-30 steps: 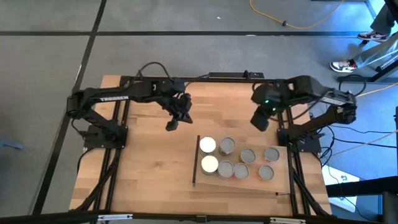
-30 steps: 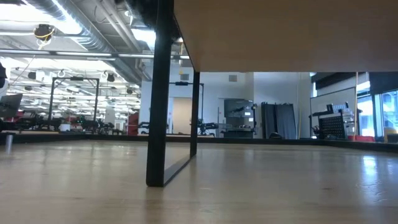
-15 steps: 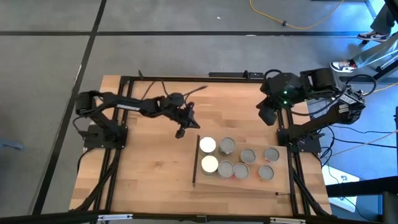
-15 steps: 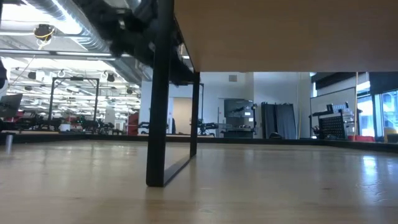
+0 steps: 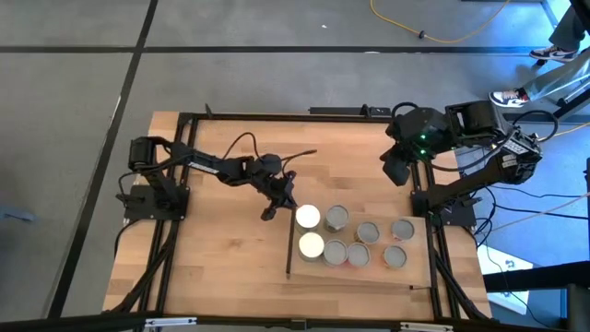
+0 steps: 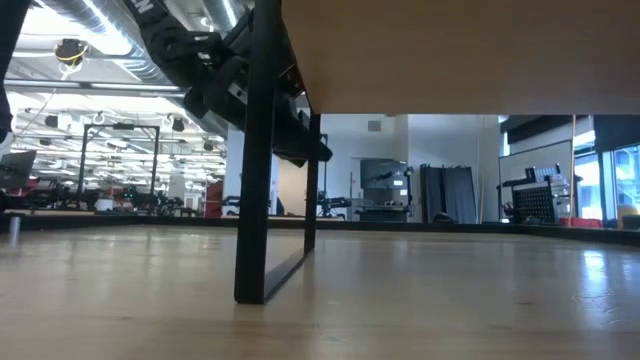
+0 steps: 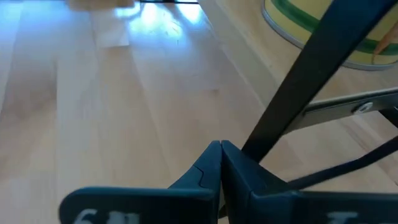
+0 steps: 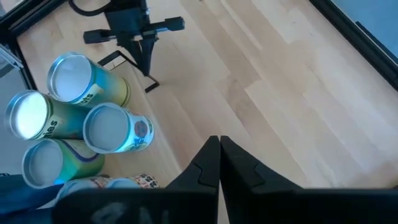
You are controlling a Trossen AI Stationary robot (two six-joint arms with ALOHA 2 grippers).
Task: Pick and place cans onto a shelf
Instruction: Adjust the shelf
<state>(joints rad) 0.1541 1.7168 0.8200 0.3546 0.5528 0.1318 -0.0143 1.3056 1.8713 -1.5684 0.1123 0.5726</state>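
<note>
Several cans [image 5: 336,218] stand upright on the shelf [image 5: 369,274], a raised light-wood board with a dark strip [image 5: 289,242] along its left short edge. Two of them have white tops [image 5: 307,217]. My left gripper [image 5: 268,213] is shut and empty. It hangs low over the table just left of the shelf's dark strip, slanting down, close to the shelf's black leg [image 7: 292,93]. In the low view it shows beside that leg [image 6: 255,150]. My right gripper [image 5: 395,173] is shut and empty, raised near the table's far right corner, looking down at the cans [image 8: 112,127].
Bare wooden tabletop [image 5: 221,258] lies left of the shelf and toward the far edge. The table's black frame [image 5: 277,116] runs along its sides. A yellow-green can [image 7: 323,28] shows close ahead in the left wrist view. A person's feet [image 5: 516,96] are on the floor at far right.
My left gripper has come down and moved toward the near edge and the shelf's left side, with its arm stretching out low over the table, and has stayed shut. My right gripper has risen a little and tipped, then kept still. The cans have not moved.
</note>
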